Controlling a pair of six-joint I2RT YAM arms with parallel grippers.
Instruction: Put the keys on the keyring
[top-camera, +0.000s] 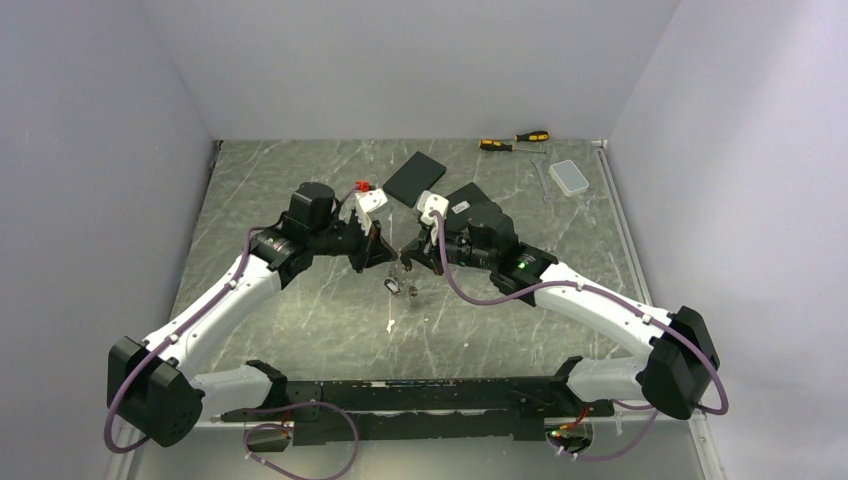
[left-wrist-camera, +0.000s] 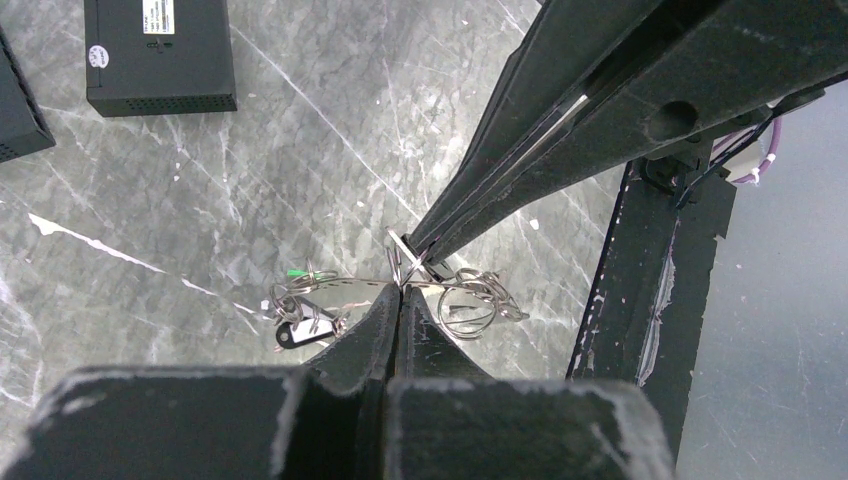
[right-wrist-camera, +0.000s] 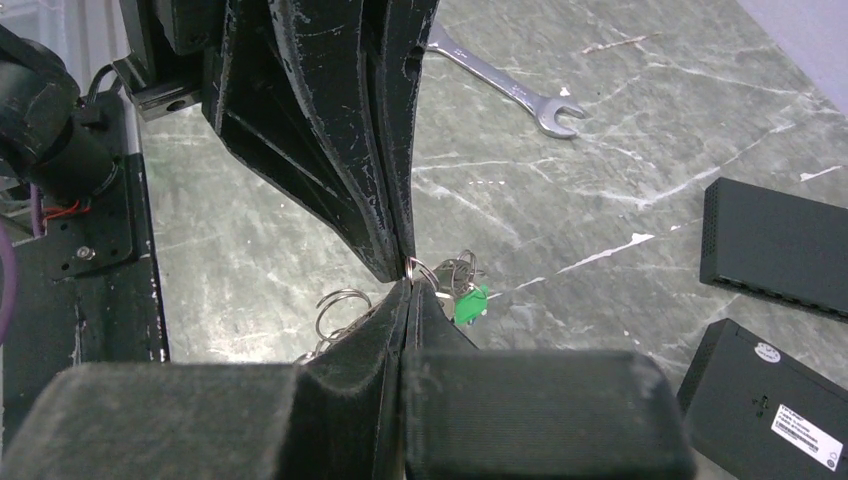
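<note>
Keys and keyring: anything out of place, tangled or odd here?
Nothing spilled or damaged. The keys sit tangled with small rings beneath the left gripper and right gripper, both shut, tip to tip. A small whitish patch apart from them is part of the table's marbling.

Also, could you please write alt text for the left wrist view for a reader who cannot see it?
The shut left gripper and shut right gripper meet tip to tip over a grey marbled table, apparently pinching the thin wire keyring. Around them cluster keys and small rings; two black boxes lie beyond.
</note>
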